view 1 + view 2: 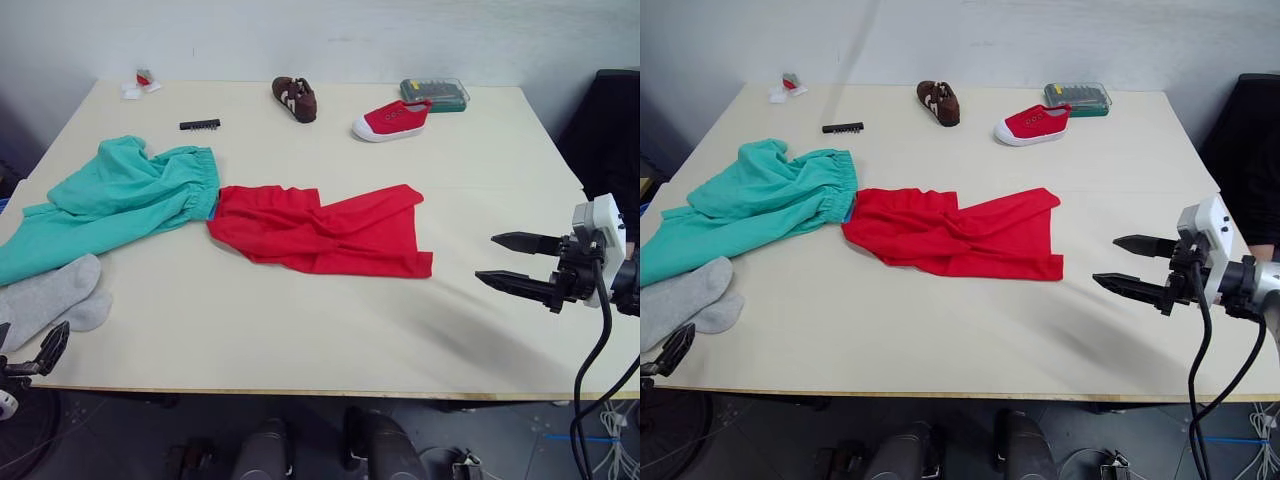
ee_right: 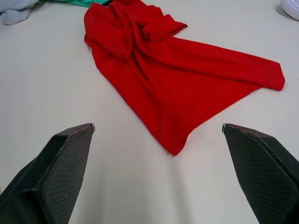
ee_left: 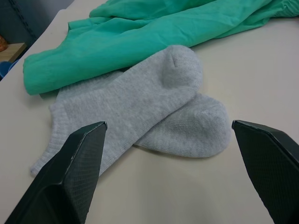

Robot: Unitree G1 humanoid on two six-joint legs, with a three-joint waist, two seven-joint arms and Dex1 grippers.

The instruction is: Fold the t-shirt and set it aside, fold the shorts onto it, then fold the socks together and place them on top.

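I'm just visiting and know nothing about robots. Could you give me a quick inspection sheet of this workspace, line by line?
Surface: pale table, bare along the near edge.
Job's things: red t-shirt crumpled at the centre, unfolded; teal shorts beside it on the robot's left, their edges meeting; grey socks overlapping by the shorts' near edge.
Clutter: brown shoe, red shoe, green case, black comb-like strip, small scraps, all along the far side.
Grippers: left gripper open, facing the socks; right gripper open, empty, facing the t-shirt.
Cables: black cable hanging from the right arm.
Surroundings: plain wall behind.
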